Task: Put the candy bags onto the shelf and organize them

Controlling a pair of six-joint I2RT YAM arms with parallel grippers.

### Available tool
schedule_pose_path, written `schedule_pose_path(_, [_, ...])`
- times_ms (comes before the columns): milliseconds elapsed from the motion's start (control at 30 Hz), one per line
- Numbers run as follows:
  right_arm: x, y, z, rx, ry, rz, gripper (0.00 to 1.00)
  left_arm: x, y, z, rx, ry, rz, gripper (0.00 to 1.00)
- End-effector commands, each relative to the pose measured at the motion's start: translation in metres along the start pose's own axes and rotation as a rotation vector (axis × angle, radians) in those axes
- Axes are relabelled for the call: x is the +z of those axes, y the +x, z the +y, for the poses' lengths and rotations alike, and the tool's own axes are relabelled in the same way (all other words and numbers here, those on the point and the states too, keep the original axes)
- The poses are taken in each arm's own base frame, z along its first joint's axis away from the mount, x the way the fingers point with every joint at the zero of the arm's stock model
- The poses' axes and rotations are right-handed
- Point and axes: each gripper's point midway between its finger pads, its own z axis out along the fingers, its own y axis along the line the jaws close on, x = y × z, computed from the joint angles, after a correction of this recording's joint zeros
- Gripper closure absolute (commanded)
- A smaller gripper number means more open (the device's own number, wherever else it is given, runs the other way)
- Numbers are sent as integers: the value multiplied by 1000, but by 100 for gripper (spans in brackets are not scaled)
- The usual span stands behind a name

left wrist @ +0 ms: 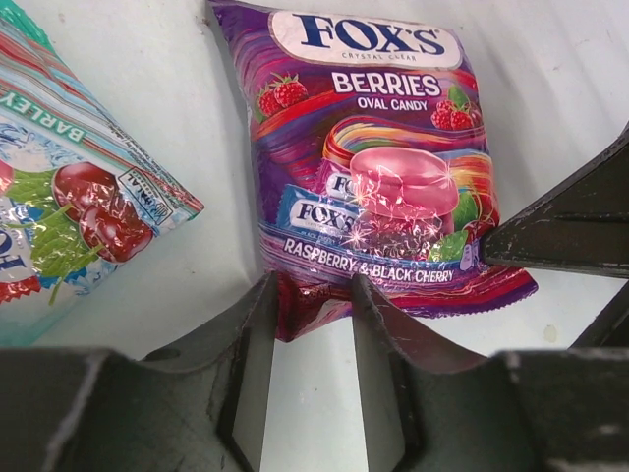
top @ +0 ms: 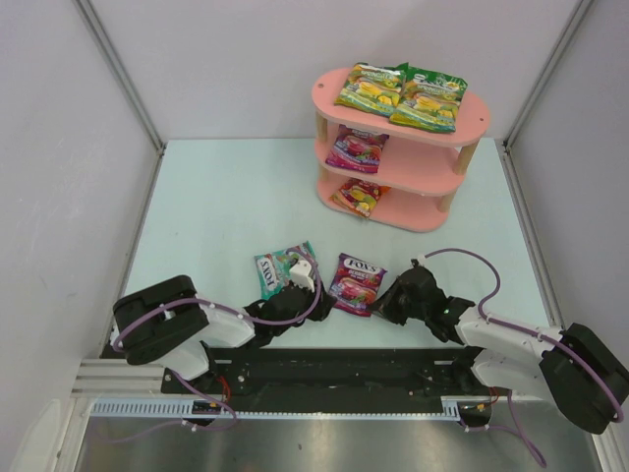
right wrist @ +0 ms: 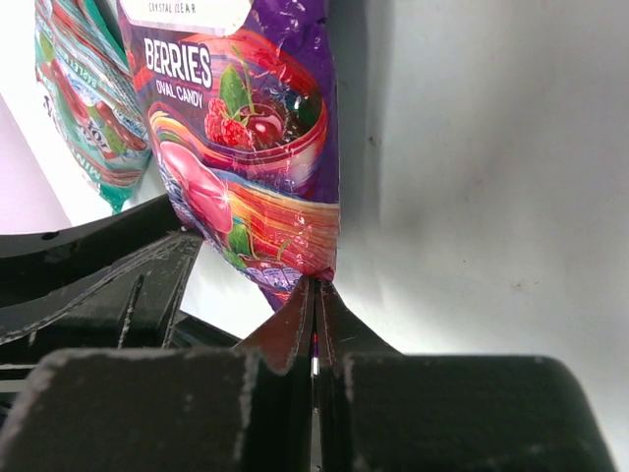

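Up front, purple bag (left wrist: 373,167): R gripper (right wrist: 314,287) pinches corner, L gripper (left wrist: 311,293) open astride edge.

We lose part of the teal bag (left wrist: 59,197) past the left wrist view's edge, and a corner of the purple bag (right wrist: 256,177) is hidden between the right fingers (right wrist: 290,334).

Black-and-white arms (top: 224,325), purple cables (top: 497,283)

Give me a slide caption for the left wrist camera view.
Left gripper, jaws apart, straddles the bottom edge of a glossy purple plastic candy bag beside a teal plastic candy bag.
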Motion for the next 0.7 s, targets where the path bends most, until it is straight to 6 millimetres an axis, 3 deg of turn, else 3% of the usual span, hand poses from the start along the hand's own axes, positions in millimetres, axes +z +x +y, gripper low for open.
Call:
schedule_pose_path(0, [-2,-1,23,28,-94,17,100,5,-12,-22,-7,89,-31,61])
schedule_pose_path(100, [-1,0,24,36,-105,25,100,6,-12,-25,3,101,-27,69])
schedule_pose_path(200, [-1,1,22,35,-100,31,100,7,-12,-28,10,110,-19,88])
schedule_pose_path(233, [-1,2,22,31,-99,32,100,7,-12,-28,13,109,-15,100])
schedule_pose_path(300, [0,1,18,19,-87,26,95,7,-12,-29,19,108,-8,100])
schedule_pose_path(367, [-1,1,14,7,-73,21,82,9,-14,-28,21,87,3,100])
schedule_pose_path(400, [0,-3,8,-3,-45,1,69,9,-14,-29,21,86,9,100])
schedule_pose_path(500, [-3,-11,0,-40,-4,-57,55,12,-14,-33,19,72,43,100])
schedule_pose_path(667, [-14,-32,-19,-134,117,-170,43,14,-16,-45,-7,51,80,100])
